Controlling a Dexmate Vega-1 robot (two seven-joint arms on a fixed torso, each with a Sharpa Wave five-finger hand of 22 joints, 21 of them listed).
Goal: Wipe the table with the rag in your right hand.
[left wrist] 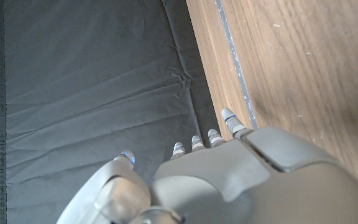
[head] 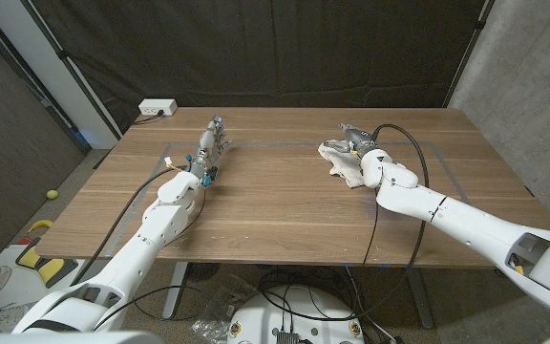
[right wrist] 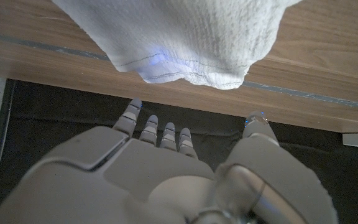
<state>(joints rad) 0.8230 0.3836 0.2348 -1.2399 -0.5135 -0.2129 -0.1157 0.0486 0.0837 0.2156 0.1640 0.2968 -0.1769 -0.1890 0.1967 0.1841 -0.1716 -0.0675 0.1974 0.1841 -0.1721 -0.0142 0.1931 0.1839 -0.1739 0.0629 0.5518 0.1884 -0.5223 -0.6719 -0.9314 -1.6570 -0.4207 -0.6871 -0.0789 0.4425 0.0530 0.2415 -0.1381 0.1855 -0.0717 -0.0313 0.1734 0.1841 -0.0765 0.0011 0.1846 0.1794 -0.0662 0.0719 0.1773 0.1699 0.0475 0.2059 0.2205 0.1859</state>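
My right hand [head: 361, 148] sits over the far right part of the wooden table [head: 285, 205], above the white rag [head: 340, 161], which lies bunched on the wood just beside and under it. In the right wrist view my fingers [right wrist: 157, 134] reach out straight and a little apart toward the rag [right wrist: 185, 37], and I cannot see them curled around the cloth; I do not hold it, but whether I press on it, I cannot tell. A black cable [head: 416, 158] loops from that wrist over the tabletop.

The rag is near the far edge, close to a faint line of tape [head: 428, 145] that runs along the back and down the right side. Between the rag and the right edge there is open wood, and a broad bare stretch runs from the rag toward the near edge.

My left hand [head: 213, 139] hovers further left over the table — fingers extended toward the far edge, holding nothing. In the left wrist view my fingertips [left wrist: 229, 116] point past the table's edge [left wrist: 204, 74] toward the dark curtain [left wrist: 92, 81] behind it. Bare wood lies between my two hands — well apart from each other.

A white power strip [head: 157, 108] sits off the far left corner.
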